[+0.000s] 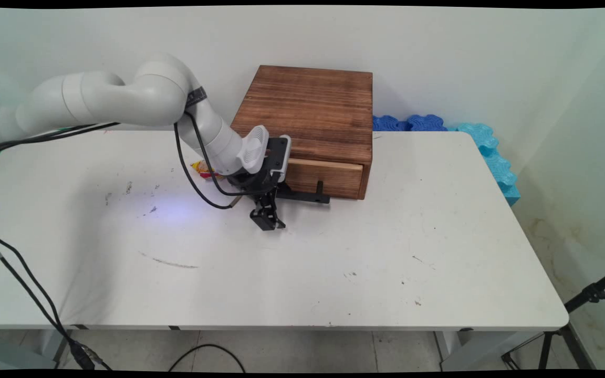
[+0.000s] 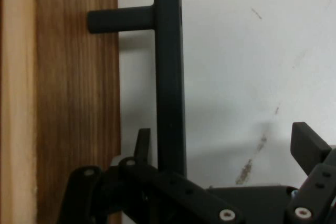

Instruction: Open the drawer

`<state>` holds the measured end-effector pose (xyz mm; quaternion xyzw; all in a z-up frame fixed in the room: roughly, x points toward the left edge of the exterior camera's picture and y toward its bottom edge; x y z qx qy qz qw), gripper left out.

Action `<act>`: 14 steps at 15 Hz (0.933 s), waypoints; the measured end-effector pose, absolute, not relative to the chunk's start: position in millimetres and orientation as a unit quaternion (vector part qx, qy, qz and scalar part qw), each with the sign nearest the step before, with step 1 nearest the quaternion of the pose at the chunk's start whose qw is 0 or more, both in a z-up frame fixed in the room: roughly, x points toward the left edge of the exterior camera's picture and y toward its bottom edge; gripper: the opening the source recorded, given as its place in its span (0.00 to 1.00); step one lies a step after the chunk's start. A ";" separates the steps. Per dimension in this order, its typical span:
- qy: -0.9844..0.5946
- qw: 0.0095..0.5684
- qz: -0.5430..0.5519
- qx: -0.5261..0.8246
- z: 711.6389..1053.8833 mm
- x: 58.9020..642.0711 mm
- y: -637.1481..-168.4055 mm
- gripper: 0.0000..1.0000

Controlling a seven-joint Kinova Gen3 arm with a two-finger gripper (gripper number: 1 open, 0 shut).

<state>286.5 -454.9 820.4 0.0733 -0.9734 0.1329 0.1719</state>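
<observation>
Mostly bare, the white table (image 1: 334,273) leaves wide room at the left and in front. Behind the arm's wrist lies a small red-and-yellow packet (image 1: 201,168). Centre-rear stands the wooden drawer box (image 1: 308,115). The gripper (image 1: 267,220), spread wide, hangs beside the black handle (image 2: 169,77), holding nothing. Blue foam pieces (image 1: 486,144) line the right rear edge.

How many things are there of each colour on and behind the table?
Brown: 1, the wooden drawer box
Black: 1, the drawer handle
Blue: 1, the foam mats behind the table
Yellow-red: 1, a small thing behind the arm
Total: 4
</observation>
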 end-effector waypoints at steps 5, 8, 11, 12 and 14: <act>-0.974 0.168 0.130 0.077 815.9 283.3 -457.3 1.00; -0.974 0.167 0.128 0.082 814.5 281.0 -457.5 1.00; -0.974 0.166 0.125 0.088 815.1 278.8 -456.0 1.00; -0.974 0.166 0.123 0.091 815.7 277.7 -454.4 1.00; -0.974 0.166 0.118 0.096 817.0 275.7 -449.8 1.00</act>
